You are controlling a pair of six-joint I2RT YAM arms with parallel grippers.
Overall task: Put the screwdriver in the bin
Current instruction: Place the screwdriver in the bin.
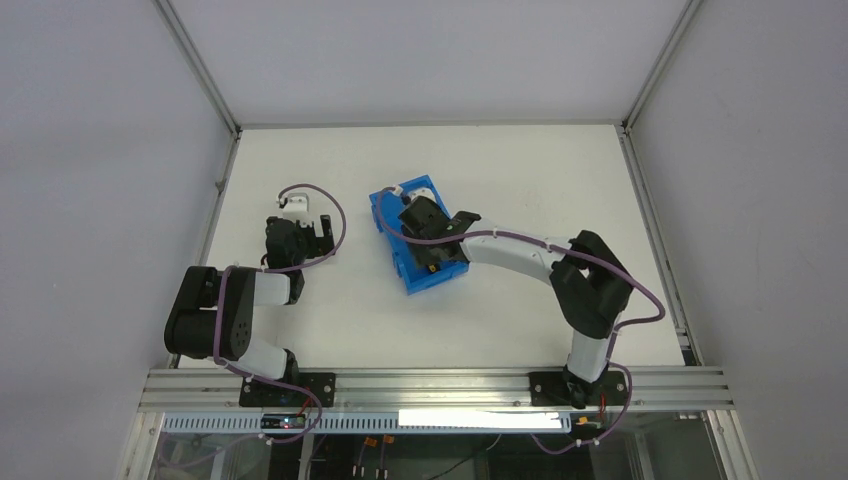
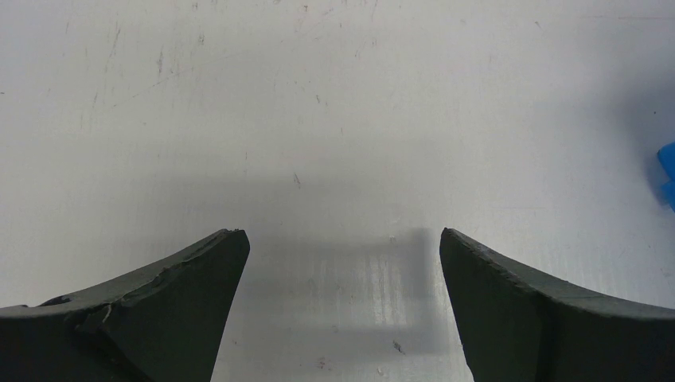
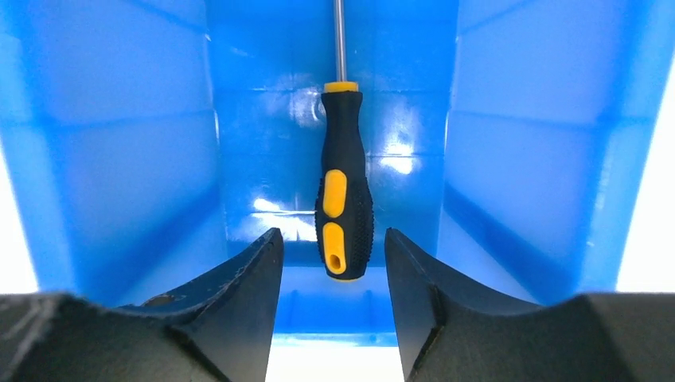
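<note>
The blue bin (image 1: 393, 212) stands tilted at mid-table. In the right wrist view the screwdriver (image 3: 343, 191) lies along the bin's floor (image 3: 263, 143), its black-and-yellow handle towards me and its thin shaft pointing away. My right gripper (image 3: 334, 235) reaches into the bin (image 1: 430, 252). It is open, with the handle's end between the fingertips and a gap on each side. My left gripper (image 2: 342, 232) is open over bare table, left of the bin (image 1: 320, 232), with nothing between its fingers.
White table (image 1: 500, 160) with metal rails along its left, right and back edges. A sliver of the bin (image 2: 667, 171) shows at the right edge of the left wrist view. An aluminium beam (image 1: 430, 385) carries both arm bases at the near edge.
</note>
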